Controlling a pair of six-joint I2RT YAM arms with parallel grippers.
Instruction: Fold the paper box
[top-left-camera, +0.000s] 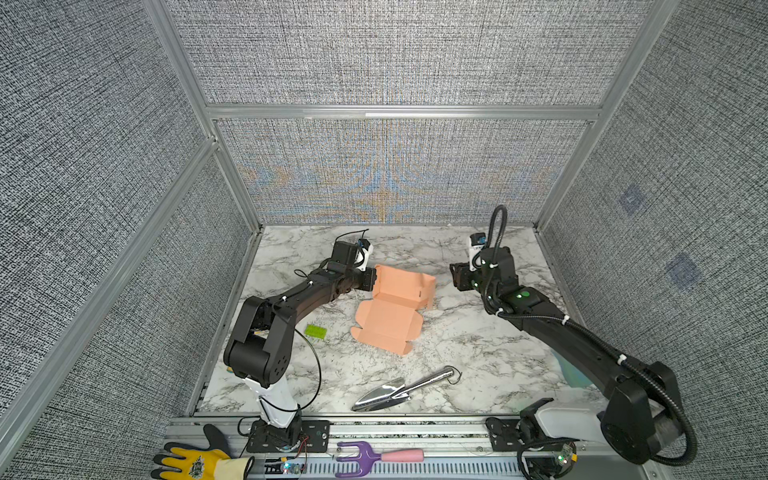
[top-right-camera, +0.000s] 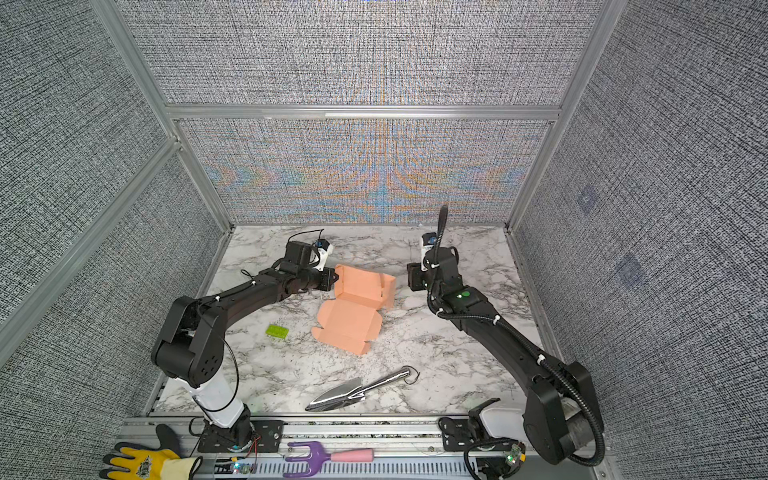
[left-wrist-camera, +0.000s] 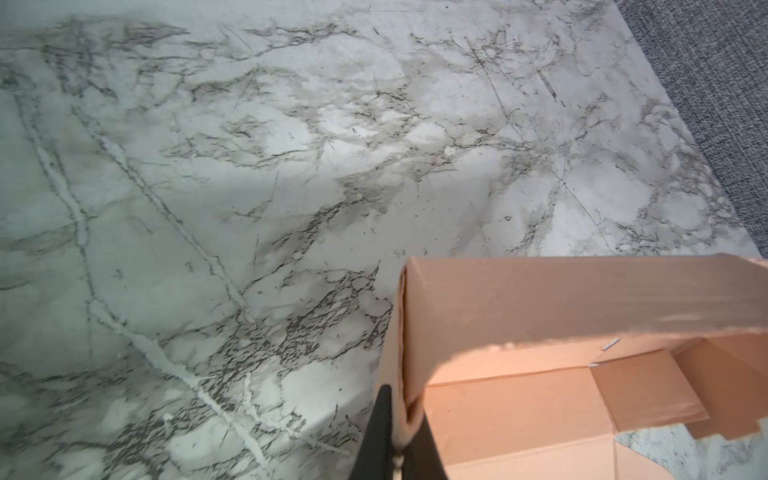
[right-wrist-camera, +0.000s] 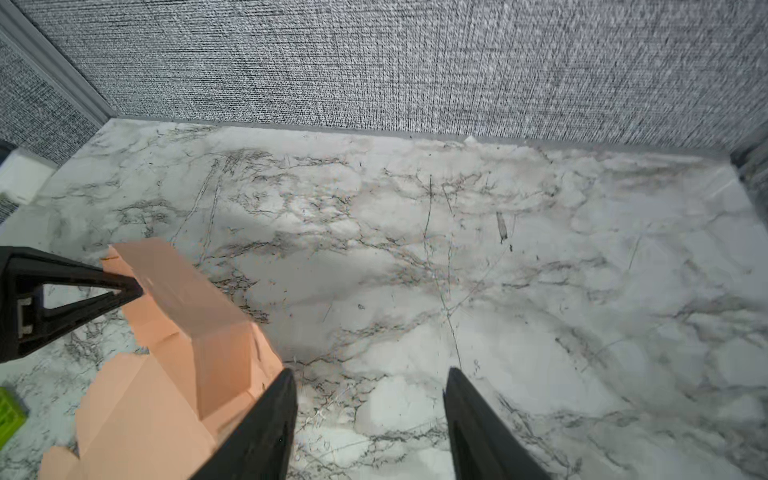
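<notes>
The salmon-pink paper box (top-left-camera: 392, 309) (top-right-camera: 353, 316) lies mid-table, its far half with walls raised and its near flap flat on the marble. My left gripper (top-left-camera: 371, 279) (top-right-camera: 331, 279) is shut on the box's upright left wall. In the left wrist view that gripper (left-wrist-camera: 401, 401) has both black fingers pinching the doubled cardboard edge (left-wrist-camera: 540, 299). My right gripper (top-left-camera: 456, 276) (top-right-camera: 411, 276) hovers just right of the box, apart from it. It stands open (right-wrist-camera: 370, 374) with only marble between its fingers, and the box (right-wrist-camera: 174, 353) is beside one finger.
A small green brick (top-left-camera: 316, 331) (top-right-camera: 277, 331) lies left of the box. A shiny metal trowel (top-left-camera: 405, 388) (top-right-camera: 361, 388) lies nearer the front edge. A yellow glove (top-left-camera: 195, 461) and a purple hand fork (top-left-camera: 365, 457) rest on the front rail. Grey fabric walls enclose the table.
</notes>
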